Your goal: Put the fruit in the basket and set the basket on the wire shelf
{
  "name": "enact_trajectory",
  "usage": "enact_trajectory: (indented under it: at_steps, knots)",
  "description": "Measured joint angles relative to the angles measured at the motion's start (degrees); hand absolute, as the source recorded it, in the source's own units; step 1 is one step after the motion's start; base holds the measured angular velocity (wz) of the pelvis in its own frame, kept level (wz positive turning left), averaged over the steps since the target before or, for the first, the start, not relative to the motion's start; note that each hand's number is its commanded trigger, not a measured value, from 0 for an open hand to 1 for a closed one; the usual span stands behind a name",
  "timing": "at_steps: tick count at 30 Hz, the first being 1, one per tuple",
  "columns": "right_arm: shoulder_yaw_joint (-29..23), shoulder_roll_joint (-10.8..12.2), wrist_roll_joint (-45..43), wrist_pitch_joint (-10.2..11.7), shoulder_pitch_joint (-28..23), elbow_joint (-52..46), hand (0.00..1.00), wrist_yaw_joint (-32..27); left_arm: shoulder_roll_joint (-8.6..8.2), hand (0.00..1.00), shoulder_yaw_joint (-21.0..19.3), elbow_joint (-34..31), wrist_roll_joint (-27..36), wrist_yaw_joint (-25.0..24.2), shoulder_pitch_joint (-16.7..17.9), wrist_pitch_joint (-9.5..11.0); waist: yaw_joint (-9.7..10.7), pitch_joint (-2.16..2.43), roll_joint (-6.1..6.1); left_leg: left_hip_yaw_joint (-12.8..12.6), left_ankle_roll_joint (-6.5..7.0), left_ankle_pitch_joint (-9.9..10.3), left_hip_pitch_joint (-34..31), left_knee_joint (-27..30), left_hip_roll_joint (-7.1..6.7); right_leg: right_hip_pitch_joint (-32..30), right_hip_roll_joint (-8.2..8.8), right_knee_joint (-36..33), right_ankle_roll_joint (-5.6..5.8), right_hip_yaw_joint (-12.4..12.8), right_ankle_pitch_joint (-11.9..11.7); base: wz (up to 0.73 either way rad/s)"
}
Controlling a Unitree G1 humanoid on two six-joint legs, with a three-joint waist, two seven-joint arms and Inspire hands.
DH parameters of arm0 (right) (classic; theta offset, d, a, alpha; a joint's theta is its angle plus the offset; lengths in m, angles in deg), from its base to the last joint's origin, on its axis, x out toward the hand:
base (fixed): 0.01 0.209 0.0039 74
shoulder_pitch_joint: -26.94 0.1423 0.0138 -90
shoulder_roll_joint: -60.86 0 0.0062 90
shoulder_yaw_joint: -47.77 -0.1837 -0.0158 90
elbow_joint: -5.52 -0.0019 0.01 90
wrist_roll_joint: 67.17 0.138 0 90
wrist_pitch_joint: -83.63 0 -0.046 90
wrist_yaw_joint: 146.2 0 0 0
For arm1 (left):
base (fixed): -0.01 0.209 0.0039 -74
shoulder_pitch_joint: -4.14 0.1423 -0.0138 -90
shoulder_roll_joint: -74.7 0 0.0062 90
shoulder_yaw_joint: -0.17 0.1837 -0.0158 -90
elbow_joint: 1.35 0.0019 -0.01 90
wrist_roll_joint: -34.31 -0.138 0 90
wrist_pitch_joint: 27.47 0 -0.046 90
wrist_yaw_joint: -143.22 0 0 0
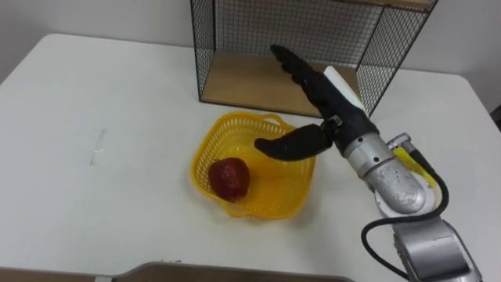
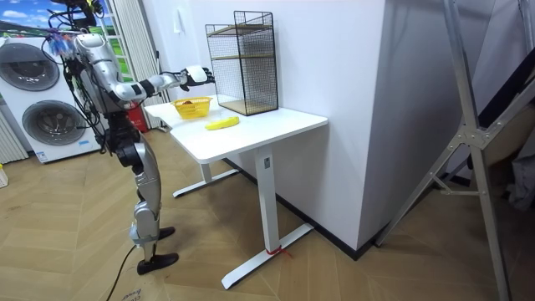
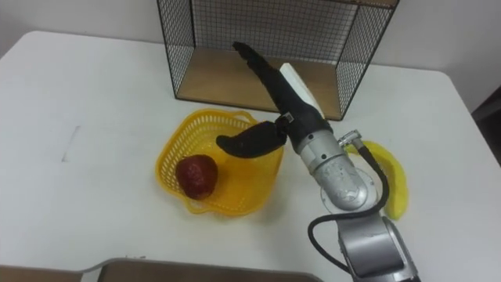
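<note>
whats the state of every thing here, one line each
basket, upright on the table, not yet on the shelf
apple, inside the basket
banana, lying on the table to the basket's right, outside it
wire shelf, standing at the back of the table
right hand, open, fingers straight, over the basket's far right rim, holding nothing

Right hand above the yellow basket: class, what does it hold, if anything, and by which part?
Nothing. The right hand is open above the yellow basket, fingers straight; the red fruit lies loose inside, and the banana lies on the table.
</note>
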State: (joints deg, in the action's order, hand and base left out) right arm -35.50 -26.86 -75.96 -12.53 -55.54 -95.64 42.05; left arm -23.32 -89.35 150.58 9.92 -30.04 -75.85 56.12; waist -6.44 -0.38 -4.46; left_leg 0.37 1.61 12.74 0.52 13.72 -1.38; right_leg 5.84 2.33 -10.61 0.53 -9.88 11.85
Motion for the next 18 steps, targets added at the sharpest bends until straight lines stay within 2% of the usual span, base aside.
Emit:
enact_trajectory:
  at_steps: [3, 4, 6, 8, 10, 13, 18]
  knots:
    - [-3.8, 0.0, 1.4, 0.7, 0.2, -2.9, 0.00, -2.6, -0.07, 0.00, -0.4, 0.0, 0.1, 0.0, 1.1, 0.5, 0.1, 0.03, -0.04, 0.0, 0.00, 0.0, 0.2, 0.0, -0.01, 0.0, 0.00, 0.0, 0.00, 0.0, 0.0, 0.00]
    - [-4.8, -0.2, 2.0, 1.5, 0.2, -3.9, 0.00, -3.8, -0.07, 0.00, -0.5, -0.1, 0.0, 0.0, 1.6, 0.6, 0.7, 0.15, -0.22, 0.0, 0.00, 0.0, 0.2, 0.1, 0.00, 0.1, 0.02, 0.0, 0.00, 0.0, 0.0, 0.03]
    - [-6.7, -0.3, 3.1, 1.7, 0.2, -5.5, 0.00, -5.1, -0.22, 0.00, -1.9, -0.1, 0.0, 0.0, 2.5, 0.7, 1.5, 0.30, -0.44, 0.1, 0.01, 0.0, 0.2, 0.2, 0.00, 0.1, 0.03, 0.0, 0.00, -0.1, 0.0, 0.02]
    - [-10.1, -1.5, 3.8, 3.3, 0.3, -6.0, 0.00, -8.2, -0.27, 0.00, -3.9, -0.1, 0.0, 0.0, 3.3, 1.0, 2.0, 0.45, -0.70, 0.1, 0.07, 0.0, 0.3, 0.1, -0.08, 0.2, 0.10, 0.1, 0.00, 0.0, 0.0, 0.00]
    - [-12.4, -2.5, 4.0, 4.0, 0.3, -6.0, 0.00, -11.4, -0.17, 0.00, -4.3, -0.2, 0.0, 0.0, 4.0, 1.4, 2.2, 0.40, -0.72, 0.1, 0.14, -0.1, 0.4, 0.1, -0.18, 0.3, 0.19, 0.1, 0.01, 0.0, 0.0, 0.00]
    - [-14.3, -3.0, 4.1, 5.0, 0.4, -5.3, 0.00, -15.9, -0.21, 0.00, -4.3, -1.8, 0.0, 0.1, 5.3, 1.5, 3.2, 0.00, -0.59, 0.0, 0.19, -0.1, 0.8, -0.1, -0.20, 0.6, 0.22, 0.1, 0.03, 0.1, 0.0, 0.00]
    - [-17.1, -5.2, 3.7, 5.6, 0.5, 2.0, 0.00, -19.8, 0.03, 0.00, -4.8, -2.4, 0.0, 0.1, 5.0, 1.5, 4.6, -0.02, -0.70, 0.3, 0.17, -0.1, 0.9, -0.2, -0.22, 0.9, 0.23, 0.1, 0.04, -0.4, 0.0, 0.03]
